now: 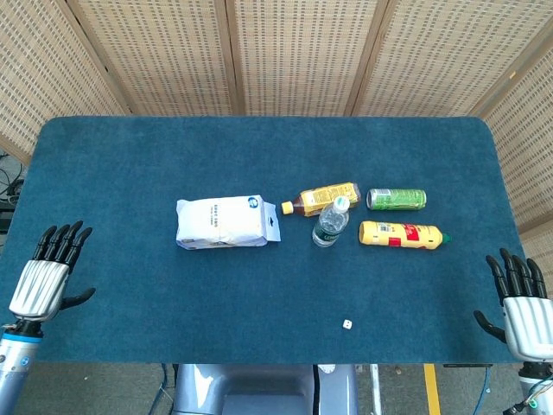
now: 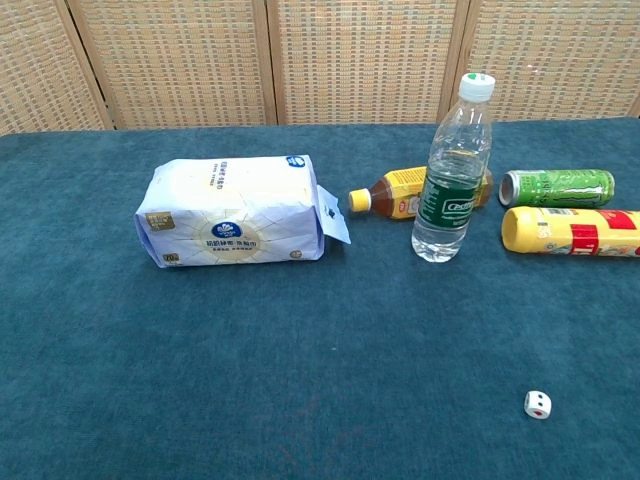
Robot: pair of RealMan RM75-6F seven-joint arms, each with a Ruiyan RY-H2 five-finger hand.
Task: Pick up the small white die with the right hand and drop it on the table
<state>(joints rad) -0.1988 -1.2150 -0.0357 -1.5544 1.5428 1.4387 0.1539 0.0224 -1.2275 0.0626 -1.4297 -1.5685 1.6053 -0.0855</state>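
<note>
From the head view the die (image 1: pixel 346 325) sits near the table's (image 1: pixel 130 156) front edge — left of the right hand (image 1: pixel 523 316), which waits empty, fingers spread, nearer than the left hand (image 1: pixel 43 281). Chest view: the die (image 2: pixel 538 404) lies alone, no hands showing.
</note>
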